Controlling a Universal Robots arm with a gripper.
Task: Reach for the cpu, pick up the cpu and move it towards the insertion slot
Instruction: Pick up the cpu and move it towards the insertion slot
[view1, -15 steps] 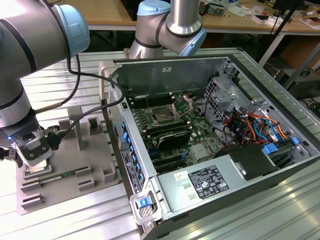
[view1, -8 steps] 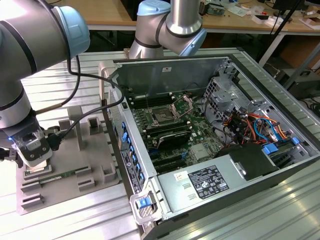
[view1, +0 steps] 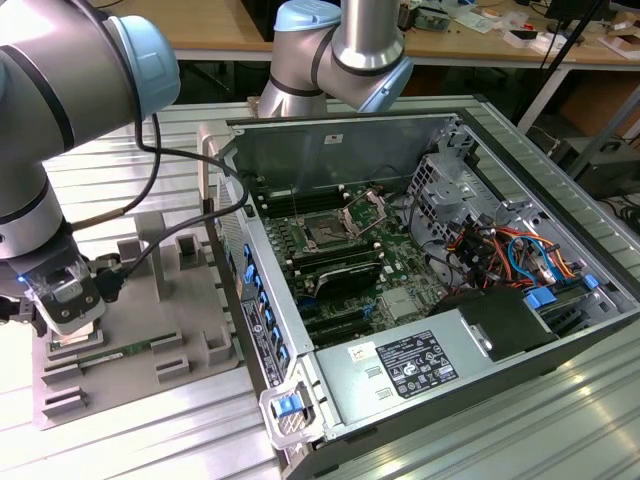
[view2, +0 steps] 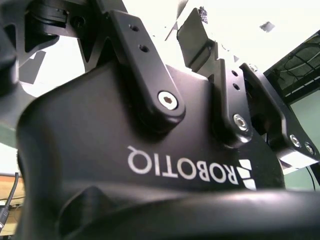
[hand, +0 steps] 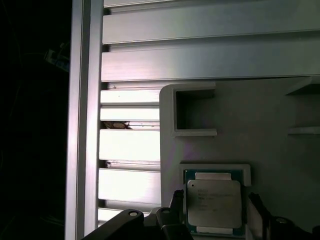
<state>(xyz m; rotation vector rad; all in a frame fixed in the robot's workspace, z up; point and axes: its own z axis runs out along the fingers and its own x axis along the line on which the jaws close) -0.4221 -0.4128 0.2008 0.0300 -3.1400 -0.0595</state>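
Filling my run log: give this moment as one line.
claw open astride cpu | cpu seated in grey tray | insertion slot apart, inside case

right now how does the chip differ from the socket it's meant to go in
The chip is silvery-topped with a green edge; the socket is dark inside a silver frame. The chip lies in the grey tray, between the fingers of the open pincer; the socket sits on the green board inside the computer case. Both are square and lie flat.

Slatted metal table, grey tray, open computer
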